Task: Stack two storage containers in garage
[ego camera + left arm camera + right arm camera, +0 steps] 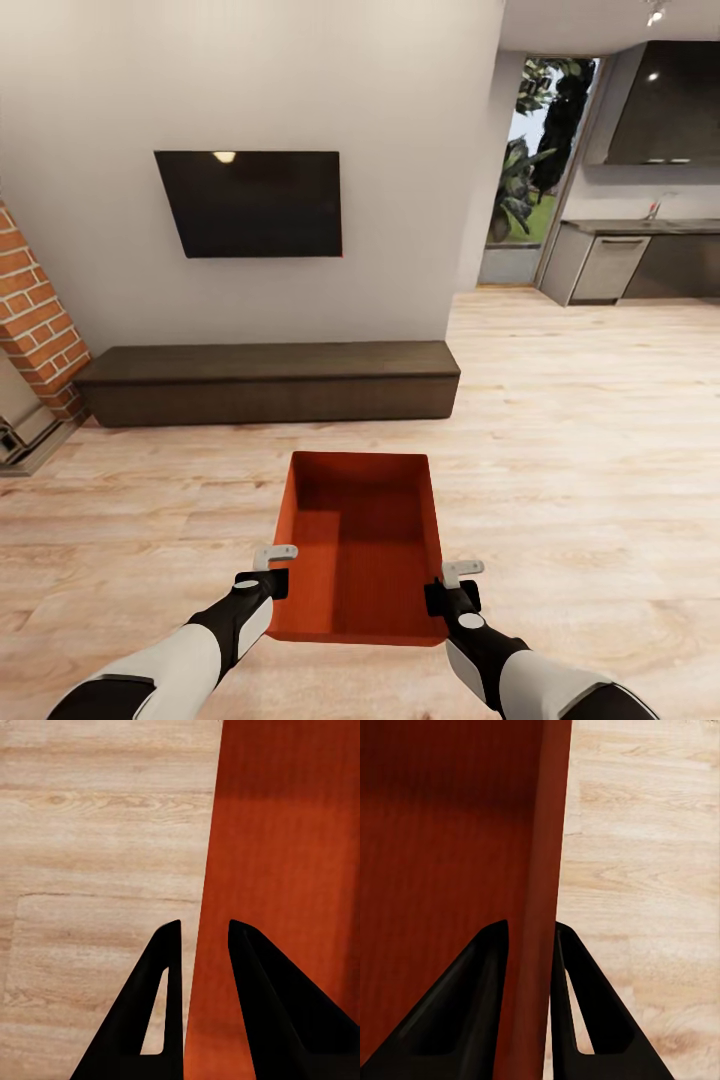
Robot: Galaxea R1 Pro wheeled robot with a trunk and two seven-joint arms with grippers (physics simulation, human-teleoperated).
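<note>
Left tool (272, 568) and right tool (452, 585) each pinch a side wall of the storage container (365, 540) between them, balancing it for carrying.

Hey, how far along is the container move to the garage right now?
Done: nothing delivered yet. In hand: one storage container held by both grippers, left gripper and right gripper, each pinching a side wall, over the living room's wood floor. Left: reaching the garage and stacking both.
</note>
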